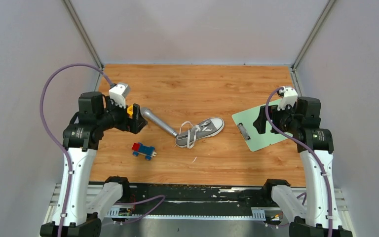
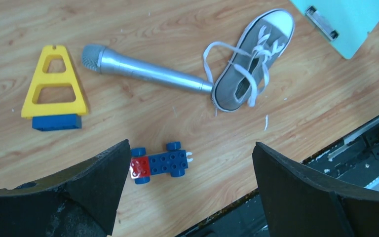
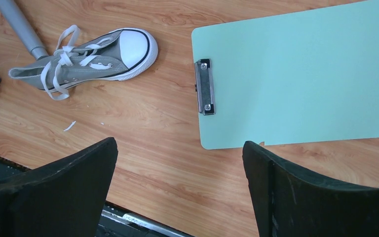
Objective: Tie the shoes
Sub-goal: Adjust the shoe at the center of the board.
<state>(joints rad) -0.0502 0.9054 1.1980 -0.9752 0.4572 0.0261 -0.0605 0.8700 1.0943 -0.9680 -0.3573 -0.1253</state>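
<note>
The small grey canvas sneaker point(image 1: 201, 131) lies central on the wooden table point(image 1: 237, 89), white laces point(image 2: 251, 91) loose. The left end effector point(image 2: 191, 150) and right end effector point(image 3: 180, 145) gape empty; each should pinch one lace end.

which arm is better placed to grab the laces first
Left, probably: loose laces lie at the heel end of the sneaker, toward the open left gripper. The right gripper, also open, faces the toe cap.
</note>
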